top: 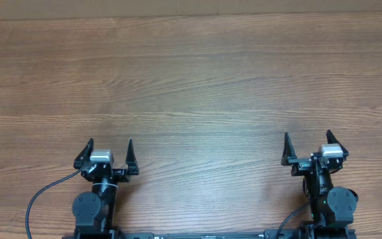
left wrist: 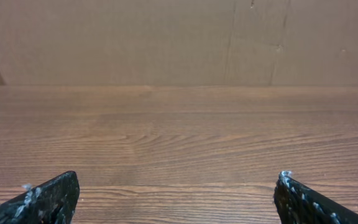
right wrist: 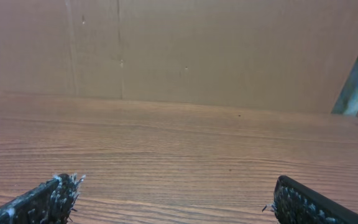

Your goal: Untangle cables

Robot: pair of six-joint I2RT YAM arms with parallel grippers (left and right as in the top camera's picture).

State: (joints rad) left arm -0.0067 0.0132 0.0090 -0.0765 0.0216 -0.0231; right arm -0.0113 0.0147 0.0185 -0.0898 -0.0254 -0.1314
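Left hand (top: pixel 110 143) and right hand (top: pixel 308 136) gape wide and empty over the bench (top: pixel 191 79); no cables show in either wrist view, so a reach likely closes on nothing.

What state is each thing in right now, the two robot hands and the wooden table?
Black two-finger left hand: open, holding nothing.
Black two-finger right hand: open, holding nothing.
Brown wood-grain table: no loose cables visible on it.
Thin black cable at the left arm's base: one slack curve, not tangled.
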